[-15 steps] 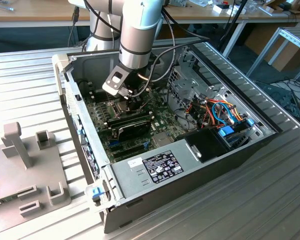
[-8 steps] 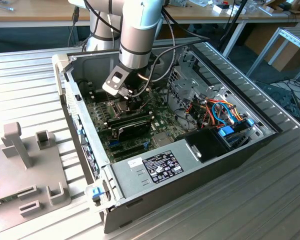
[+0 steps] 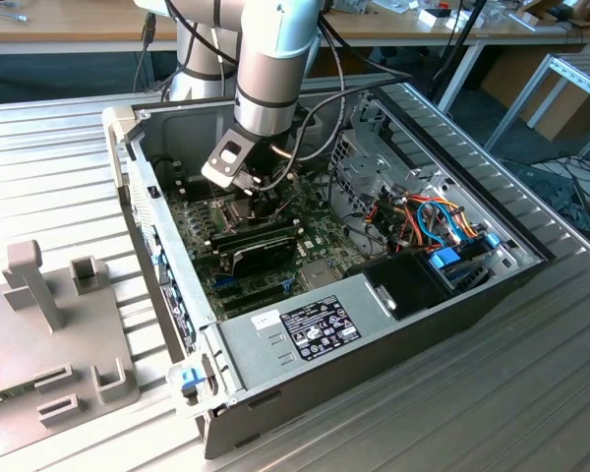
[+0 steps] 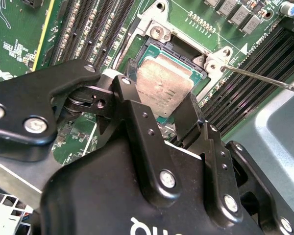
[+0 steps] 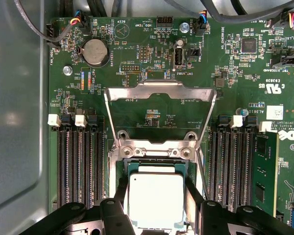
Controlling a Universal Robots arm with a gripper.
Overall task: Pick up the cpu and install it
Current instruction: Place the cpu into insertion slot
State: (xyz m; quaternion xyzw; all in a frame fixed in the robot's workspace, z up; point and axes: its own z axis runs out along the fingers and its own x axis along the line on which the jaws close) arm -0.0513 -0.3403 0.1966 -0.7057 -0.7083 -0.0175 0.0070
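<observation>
jaws grip the cpu (image 5: 156, 200) by two edges over its socket (image 5: 152, 166); hinged frame (image 5: 159, 105) stands open, memory slots (image 5: 81, 161) flank both sides.

Small white lettering, too fine to read here, runs across the green motherboard (image 5: 152, 105) in both wrist views. Faint marks sit on the cpu (image 4: 161, 85) top. A printed label (image 3: 320, 326) covers the power supply (image 3: 251, 344), low in the exterior view.

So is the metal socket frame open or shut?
Open: the frame is swung back clear of the socket, leaving the cpu uncovered.
</observation>
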